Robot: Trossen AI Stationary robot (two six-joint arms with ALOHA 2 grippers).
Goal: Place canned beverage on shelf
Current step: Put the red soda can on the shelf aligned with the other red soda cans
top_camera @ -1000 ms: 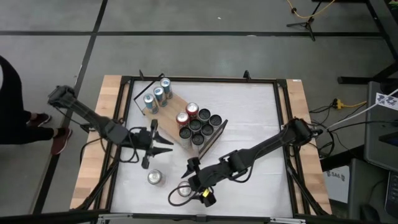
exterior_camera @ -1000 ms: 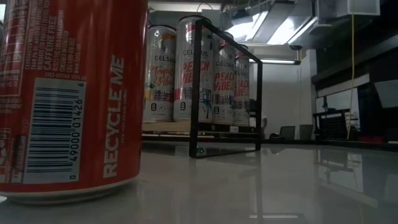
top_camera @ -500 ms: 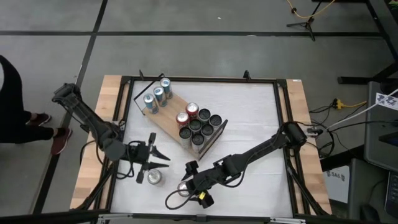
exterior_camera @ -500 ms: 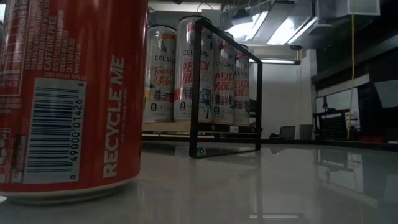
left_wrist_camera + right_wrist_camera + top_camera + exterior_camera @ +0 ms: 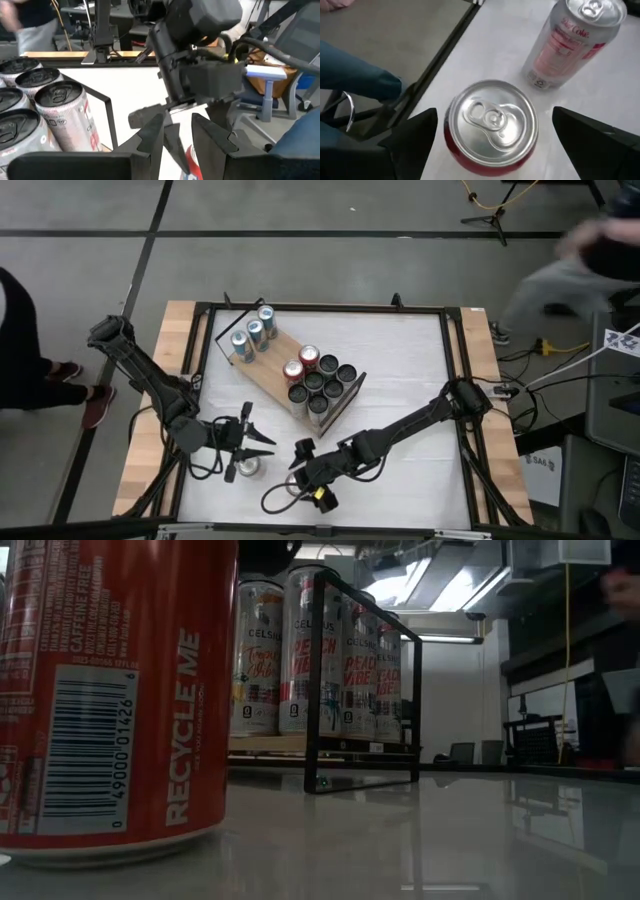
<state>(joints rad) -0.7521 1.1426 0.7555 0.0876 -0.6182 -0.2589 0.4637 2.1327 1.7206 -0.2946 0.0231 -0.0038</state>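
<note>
- Two grippers are low over the near part of the white table [image 5: 420, 370], and your right gripper [image 5: 492, 145] is the one at the red can [image 5: 492, 130].
- In the right wrist view its fingers stand spread wide, one on each side of that red can, with a visible gap on both sides (nothing is gripped).
- From above, you see the right gripper [image 5: 297, 485] at the table's near edge, its arm stretching back toward the right side of the frame.
- The red can stands upright on the tabletop, pull-tab up; in the low view it fills the left of the picture [image 5: 110, 690].
- A second can, silver with pale red lettering [image 5: 572, 42], stands upright near the red one, clear of it.
- Your left gripper [image 5: 262, 445] hovers just beside that silver can [image 5: 246, 468]; in the left wrist view its fingers [image 5: 150, 137] sit close together with a narrow gap and nothing between them.
- The shelf [image 5: 272, 365], a light-wood board on a black wire frame, lies well apart from both loose cans, toward the table's middle.
- On the shelf you have three tall silver cans [image 5: 252, 332] at one end, two red-topped cans [image 5: 301, 363] and a cluster of dark-topped ones [image 5: 322, 385] at the other.
- A person stands off the table's left side [image 5: 20, 350].
</note>
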